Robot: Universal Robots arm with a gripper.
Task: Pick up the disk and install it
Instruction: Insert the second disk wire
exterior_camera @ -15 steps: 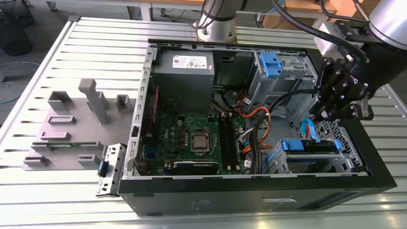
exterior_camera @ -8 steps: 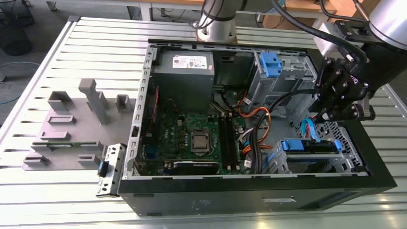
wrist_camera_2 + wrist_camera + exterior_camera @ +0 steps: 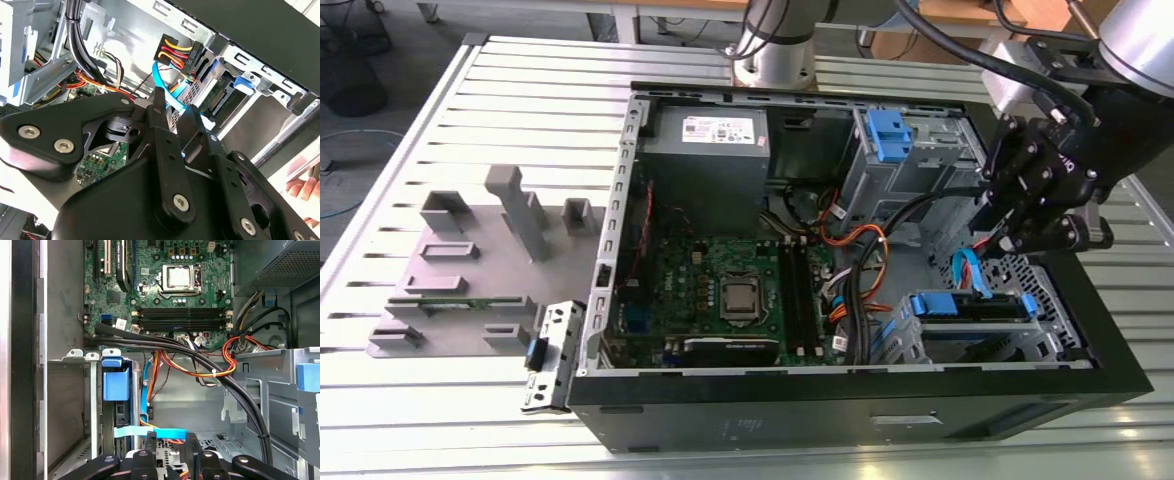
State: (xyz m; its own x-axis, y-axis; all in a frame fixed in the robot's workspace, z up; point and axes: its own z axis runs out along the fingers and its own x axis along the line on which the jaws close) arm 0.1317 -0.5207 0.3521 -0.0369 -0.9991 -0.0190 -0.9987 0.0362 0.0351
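Colours inside the open computer case

Case (image 3: 854,410) black outside, bare grey metal within. Motherboard (image 3: 720,290) green, with a silver processor plate (image 3: 179,278) and black memory slots (image 3: 182,319). Power-supply box (image 3: 707,150) grey, carrying a white sticker. Drive latch tabs (image 3: 115,380) blue. Flat data cable (image 3: 167,95) light blue. Wire bundle (image 3: 227,357) red, yellow, orange and black. Gripper (image 3: 175,125) matte black with silver screws. Table slats (image 3: 520,100) pale grey.
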